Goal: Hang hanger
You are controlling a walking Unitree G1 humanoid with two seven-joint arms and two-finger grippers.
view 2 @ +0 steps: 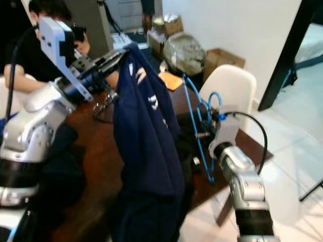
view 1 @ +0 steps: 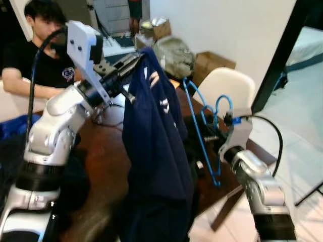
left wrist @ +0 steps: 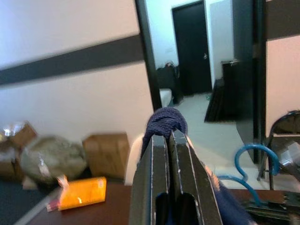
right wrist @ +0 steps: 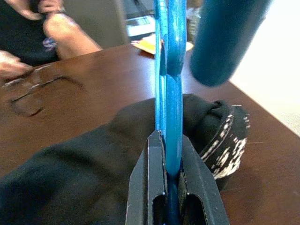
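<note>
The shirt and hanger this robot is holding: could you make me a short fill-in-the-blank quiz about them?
1. The left gripper holds up a navy ____ over the brown table.
2. The right gripper is shut on a hanger coloured ____.
3. On the table by the hanger lies a crumpled ____ garment.

Missing words: shirt; blue; black

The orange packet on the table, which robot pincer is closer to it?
Left. The left pincer, pinching the navy shirt, is held up just short of the orange packet. The right pincer, clamping the blue hanger, is farther back.
</note>
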